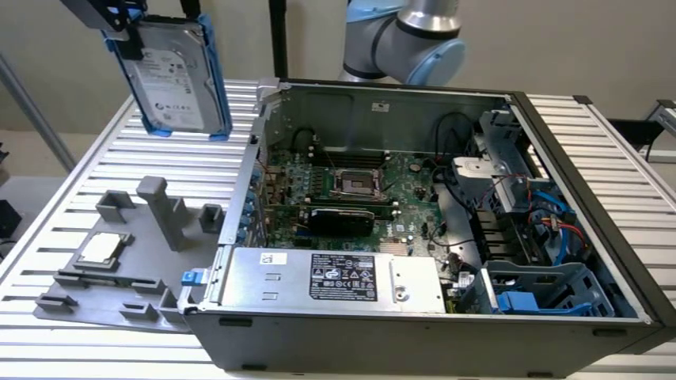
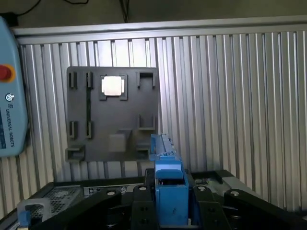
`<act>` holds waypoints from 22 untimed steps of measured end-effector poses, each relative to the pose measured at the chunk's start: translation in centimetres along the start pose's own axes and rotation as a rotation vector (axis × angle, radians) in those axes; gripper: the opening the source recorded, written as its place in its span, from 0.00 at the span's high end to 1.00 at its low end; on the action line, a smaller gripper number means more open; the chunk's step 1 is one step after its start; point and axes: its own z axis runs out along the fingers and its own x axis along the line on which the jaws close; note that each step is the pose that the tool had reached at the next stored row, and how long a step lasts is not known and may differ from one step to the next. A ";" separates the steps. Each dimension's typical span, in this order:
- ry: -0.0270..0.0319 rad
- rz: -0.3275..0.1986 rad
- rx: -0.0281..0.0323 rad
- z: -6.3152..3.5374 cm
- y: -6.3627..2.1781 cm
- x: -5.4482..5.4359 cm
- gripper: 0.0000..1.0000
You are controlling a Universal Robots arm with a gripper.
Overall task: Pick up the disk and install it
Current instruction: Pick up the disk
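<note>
The gripper (image 1: pixel 129 17) is clamped on the blue plastic frame of the disk (image 1: pixel 174 75), which hangs nearly upright in the air, label side showing, above the ribbed aluminium table (image 1: pixel 138 158) and clear of the open computer case (image 1: pixel 423 348) on the exterior view's right. Below it lies a grey moulded tray (image 1: pixel 148 265) carrying a square silver chip (image 1: pixel 100 249); inside the case sit a green motherboard (image 1: pixel 349 190), a metal power supply (image 1: pixel 338 277) and a blue drive cage (image 1: pixel 549 293)
</note>
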 end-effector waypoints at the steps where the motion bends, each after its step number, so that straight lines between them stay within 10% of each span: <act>1: -0.0008 0.000 -0.0004 -0.19 -0.47 0.0 0.67; 22: -0.0052 0.001 -0.0139 -2.15 -10.09 1.3 0.67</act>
